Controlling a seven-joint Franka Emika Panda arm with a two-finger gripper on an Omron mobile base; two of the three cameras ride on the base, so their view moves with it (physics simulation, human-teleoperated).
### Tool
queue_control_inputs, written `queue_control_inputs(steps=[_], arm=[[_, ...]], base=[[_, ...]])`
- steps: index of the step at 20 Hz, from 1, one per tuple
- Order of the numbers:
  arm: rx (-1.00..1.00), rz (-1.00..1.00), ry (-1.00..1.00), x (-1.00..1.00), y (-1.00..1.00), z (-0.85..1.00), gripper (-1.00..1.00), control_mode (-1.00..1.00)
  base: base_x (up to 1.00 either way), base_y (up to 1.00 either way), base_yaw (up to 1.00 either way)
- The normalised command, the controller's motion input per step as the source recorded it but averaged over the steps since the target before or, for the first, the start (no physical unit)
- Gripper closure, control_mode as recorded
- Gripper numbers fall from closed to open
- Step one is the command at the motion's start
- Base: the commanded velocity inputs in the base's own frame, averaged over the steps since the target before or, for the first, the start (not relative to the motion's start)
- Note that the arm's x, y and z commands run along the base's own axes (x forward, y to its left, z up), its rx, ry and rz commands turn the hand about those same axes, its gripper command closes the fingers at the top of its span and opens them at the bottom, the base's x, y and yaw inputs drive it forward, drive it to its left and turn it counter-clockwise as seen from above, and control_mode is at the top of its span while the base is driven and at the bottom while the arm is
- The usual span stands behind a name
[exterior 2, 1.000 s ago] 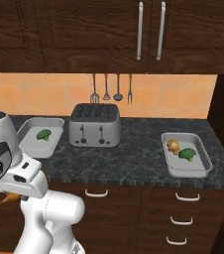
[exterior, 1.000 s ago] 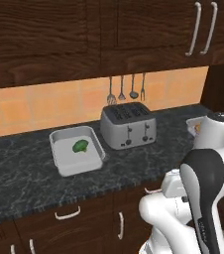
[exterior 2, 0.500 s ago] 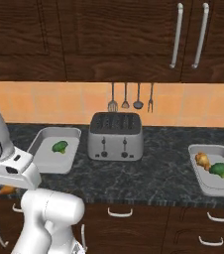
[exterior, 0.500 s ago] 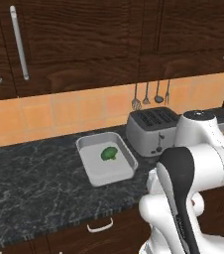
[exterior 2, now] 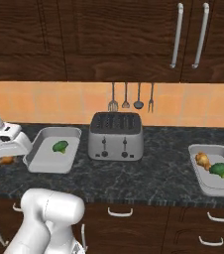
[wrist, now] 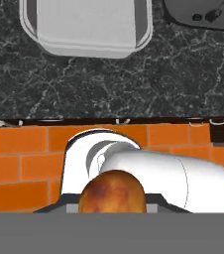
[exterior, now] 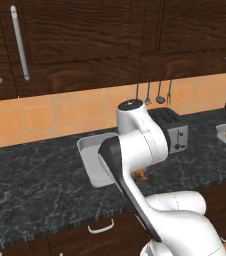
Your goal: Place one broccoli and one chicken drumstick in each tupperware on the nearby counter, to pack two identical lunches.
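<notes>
Drumstick (wrist: pixel 112 191) pinched in the gripper (wrist: pixel 112 206)

Held above the counter (exterior 2: pixel 153 173), short of the left container (exterior 2: pixel 34 158) holding only broccoli (exterior 2: pixel 60 146) — rounded, probably greasy meat, safest gripped across its thick middle.

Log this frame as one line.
gripper: shut on drumstick | left tupperware: broccoli only | right tupperware: packed

Black-and-grey marbled counter (exterior 2: pixel 158 178), perhaps browned drumstick (wrist: pixel 112 192)
</notes>
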Motion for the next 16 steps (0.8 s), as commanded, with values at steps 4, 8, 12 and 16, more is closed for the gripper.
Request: queue_control_inputs(steps=[4, 8, 12, 16], arm=[[0.00, 0.02, -0.09, 1.00, 0.00, -0.07, 1.00, -1.00], [0.00, 0.02, -0.16, 0.91, 0.00, -0.31, 1.00, -1.00], [0.00, 0.10, -0.25, 0.43, 0.00, -0.82, 1.00, -1.00], [0.03, 0.16, -0.05, 0.86, 0.00, -0.46, 1.00, -1.00]], base=[[0.00, 0.00, 0.00], [0.00, 0.00, 0.00], [0.00, 0.00, 0.00], [0.00, 0.00, 0.00]])
